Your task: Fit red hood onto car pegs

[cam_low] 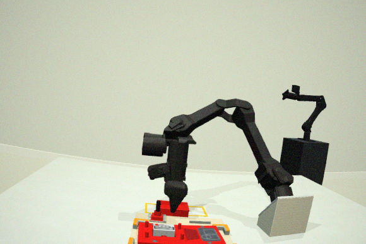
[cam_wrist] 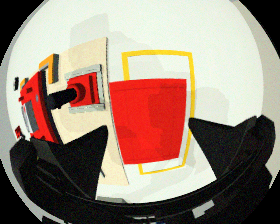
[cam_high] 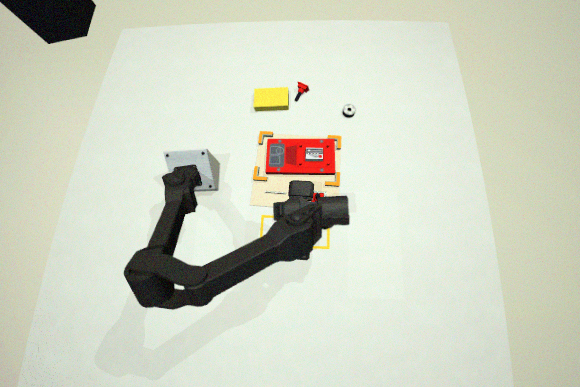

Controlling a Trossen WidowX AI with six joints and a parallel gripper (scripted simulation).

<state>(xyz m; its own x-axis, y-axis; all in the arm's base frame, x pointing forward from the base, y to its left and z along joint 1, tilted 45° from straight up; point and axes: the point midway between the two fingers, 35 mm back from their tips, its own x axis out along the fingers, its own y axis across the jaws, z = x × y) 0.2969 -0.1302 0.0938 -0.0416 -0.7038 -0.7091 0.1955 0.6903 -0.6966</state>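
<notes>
The robot arm (cam_high: 240, 261) (cam_low: 205, 118) is of dark, almost black colour, with angular links and rounded joints. Near its gripper (cam_low: 173, 210) (cam_wrist: 149, 125), a thick dark cylinder (cam_high: 335, 210) (cam_low: 154, 144) sticks out; the fingers are black and taper to points.

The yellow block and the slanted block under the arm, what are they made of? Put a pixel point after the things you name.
The yellow block (cam_high: 270, 98): maybe painted wood or plastic, matte, since its colour is even and nothing shines.

The slanted block (cam_high: 213, 171) (cam_low: 291, 216): perhaps grey plastic or metal, dull, with fine lines across its side.
</notes>
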